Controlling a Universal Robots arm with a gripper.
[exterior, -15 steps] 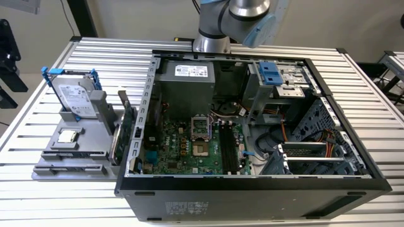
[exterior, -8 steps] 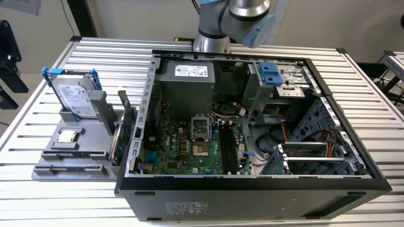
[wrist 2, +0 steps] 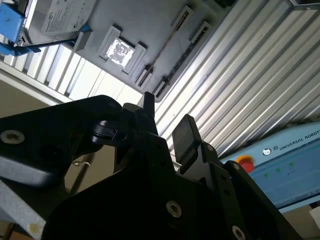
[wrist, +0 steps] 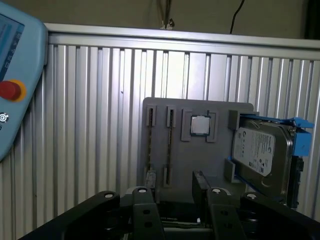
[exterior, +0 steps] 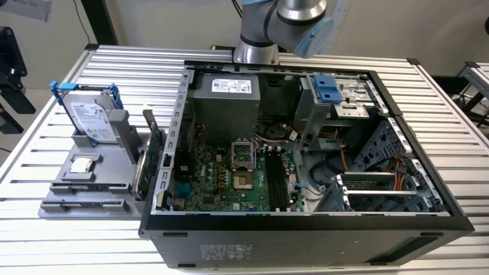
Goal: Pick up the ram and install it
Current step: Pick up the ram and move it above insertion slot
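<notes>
Well, the exterior view shows the ram [exterior: 90, 186] slotted in the grey holder [exterior: 107, 172], on the exterior view's left of the computer case [exterior: 306, 229]. In the second wrist view my pincer [wrist 2: 167, 112] gapes empty, with the ram [wrist 2: 167, 45] well apart beyond it. The first wrist view puts the ram [wrist: 169, 145] just past my spread fingertips [wrist: 200, 180].

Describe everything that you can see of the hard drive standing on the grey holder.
The hard drive is a silver metal box with a pale printed label on its broad face. A blue frame, plastic by its look, wraps around its edges. It stands on edge, tilted a little, held between raised blocks of the grey holder. It is on the exterior view's left of the open computer case, apart from it.
</notes>
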